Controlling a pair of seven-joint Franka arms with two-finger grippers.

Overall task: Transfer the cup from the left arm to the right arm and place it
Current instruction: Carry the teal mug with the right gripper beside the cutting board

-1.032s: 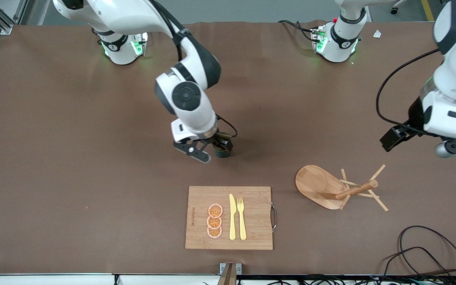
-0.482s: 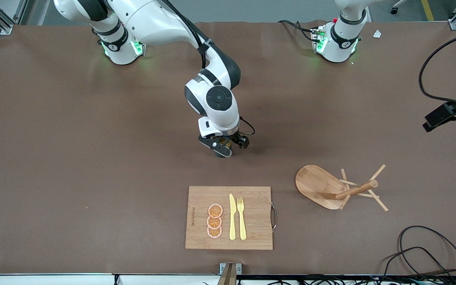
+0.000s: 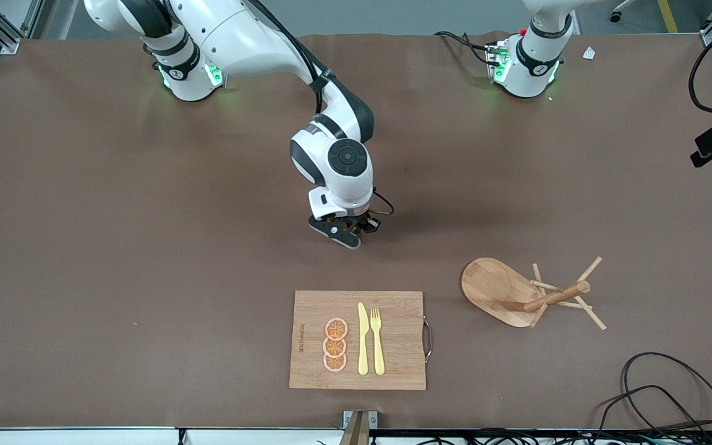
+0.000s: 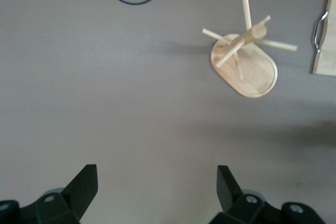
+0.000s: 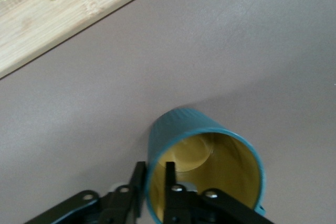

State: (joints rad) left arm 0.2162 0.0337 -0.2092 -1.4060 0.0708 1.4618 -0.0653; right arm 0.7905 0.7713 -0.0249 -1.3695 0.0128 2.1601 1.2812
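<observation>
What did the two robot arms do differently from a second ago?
The right gripper swung over onto the small teal mug with the yellow inside; its fingers are now closing on the mug's rim. The left gripper, open, pulled away toward the left arm's end of the table. The bamboo cutting board, its orange slices and the upright wooden peg rack stayed put.

Cutting board [image 3: 393, 364] — orange slices [image 3: 335, 345], knife [image 3: 363, 340], fork [image 3: 377, 341]; upright peg rack [image 3: 520, 293] beside.
</observation>
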